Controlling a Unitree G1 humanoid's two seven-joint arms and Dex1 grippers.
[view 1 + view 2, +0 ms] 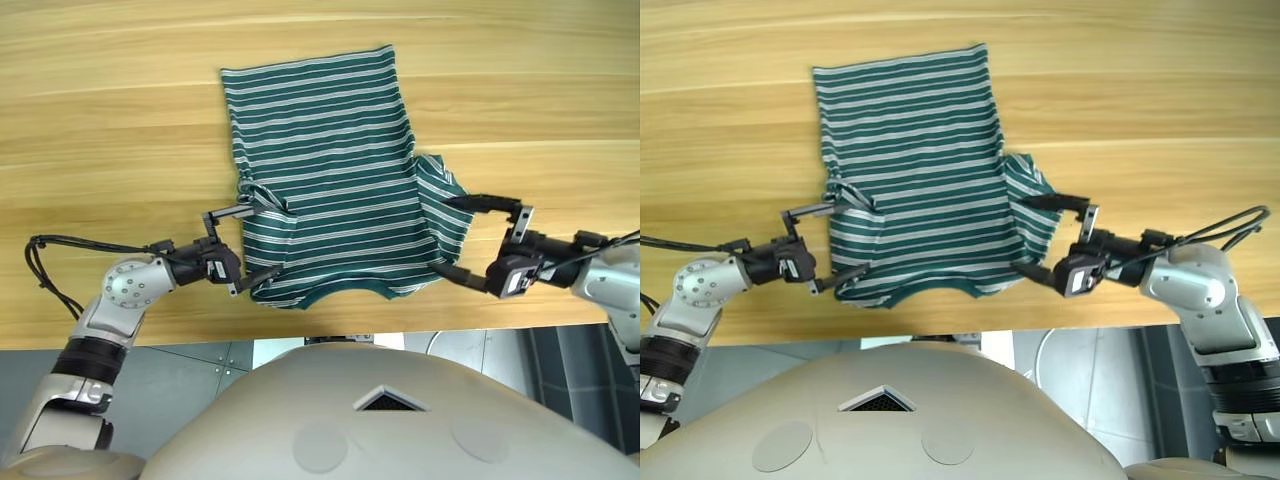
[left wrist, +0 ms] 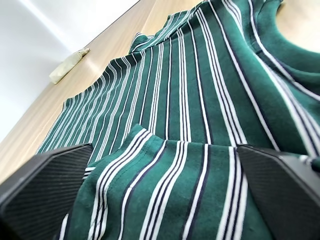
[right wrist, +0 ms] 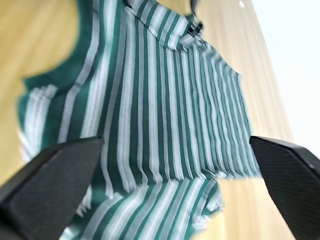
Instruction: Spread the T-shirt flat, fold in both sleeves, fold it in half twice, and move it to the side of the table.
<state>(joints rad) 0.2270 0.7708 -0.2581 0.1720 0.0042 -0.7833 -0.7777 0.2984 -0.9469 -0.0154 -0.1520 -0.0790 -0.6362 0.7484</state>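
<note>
Over on the left, we find the left gripper (image 1: pixel 266 238) low over the wooden table (image 1: pixel 100 120), right at the shirt's edge. Its jaws are spread wide, one finger by the bunched left sleeve (image 1: pixel 262 198) and the other down by the near corner of the shirt. From the left wrist view we see both dark fingers (image 2: pixel 45 175) standing far apart, with a fold of striped cloth lying between them. They bracket the fabric, and we cannot tell whether either finger touches it. Moving to the middle, there is the T-shirt (image 1: pixel 320 150), green with pale stripes, lying on the table and mostly flat. Its hem (image 1: pixel 305 60) is on the far side and its collar (image 1: pixel 350 292) is close to the table's near edge. The body looks fairly smooth, while that left sleeve is crumpled in against the side. Now to the right, where the right sleeve (image 1: pixel 442 182) sticks out from the body, rumpled and partly turned under. The right gripper (image 1: pixel 441 234) sits just there, also gaping wide, with one finger beside the sleeve's outer edge and the other at the shirt's near right corner. In the right wrist view its fingers (image 3: pixel 55 180) frame the striped cloth from both sides, well apart from each other and clamping nothing.
</note>
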